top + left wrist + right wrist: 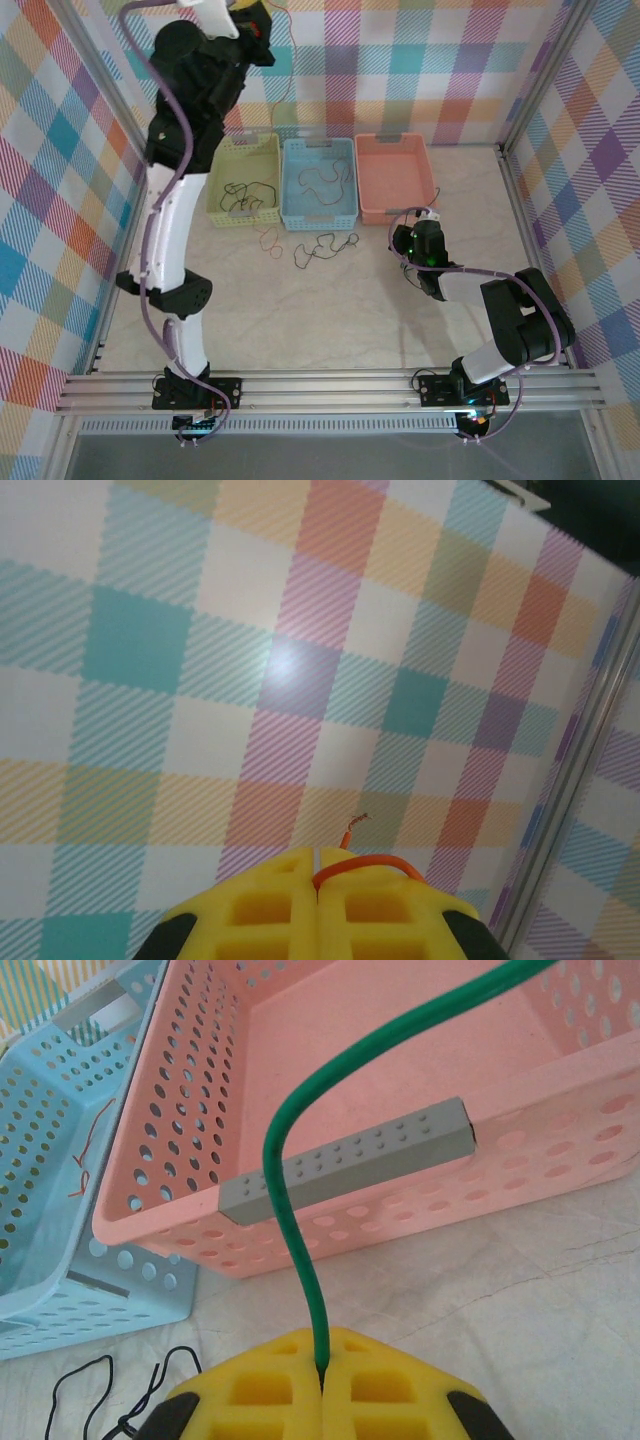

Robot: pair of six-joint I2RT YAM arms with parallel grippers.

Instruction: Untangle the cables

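Three baskets stand in a row at the far side of the table (330,320): a yellow basket (243,218) on the left, a blue basket (318,218) in the middle and a pink basket (395,180) on the right. Thin black wires (245,192) lie curled in the yellow basket, and more thin wires (325,180) lie in the blue one. On the table just near of the blue basket lies a loose tangle (325,245) of black wire, with an orange loop (270,240) beside it to the left.

The left arm reaches high up toward the far wall. The left hand (318,868) has its yellow fingers pressed together on an orange wire (365,862), which bows out to the right of the seam and ends in a short bare tip in front of the checked wall.

The right hand (322,1368) sits low over the table, just near of the pink basket's near wall. Its fingers are clamped on a green wire (285,1160), which rises from the seam, crosses the basket's grey handle (400,1145) and arcs to the right over the basket.
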